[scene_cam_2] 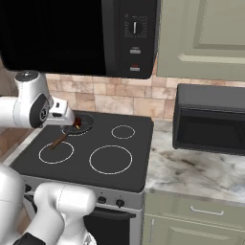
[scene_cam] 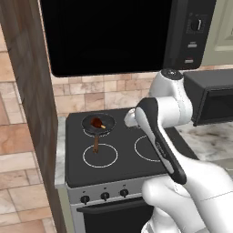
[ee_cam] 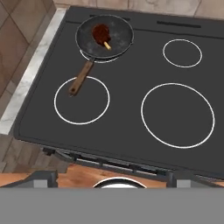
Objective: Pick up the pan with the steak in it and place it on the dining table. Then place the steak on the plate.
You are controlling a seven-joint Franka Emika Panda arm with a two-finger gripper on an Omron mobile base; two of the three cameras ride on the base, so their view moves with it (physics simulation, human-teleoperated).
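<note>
Steak (ee_cam: 100, 31) sits inside the pan (ee_cam: 104, 36) on the stove's (ee_cam: 131, 113) rear left burner, brown handle (ee_cam: 80, 81) reaching over the front left ring. My jaws stand wide apart, holding nothing. Right base view adds a toaster oven (scene_cam_2: 210, 119) on the marbled counter (scene_cam_2: 191, 174).

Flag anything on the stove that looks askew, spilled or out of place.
Nothing stands out. The pan sits flat on the back left burner of the stove, its wooden handle pointing toward the front left ring. The steak lies inside the pan, with nothing spilled on the cooktop.
</note>
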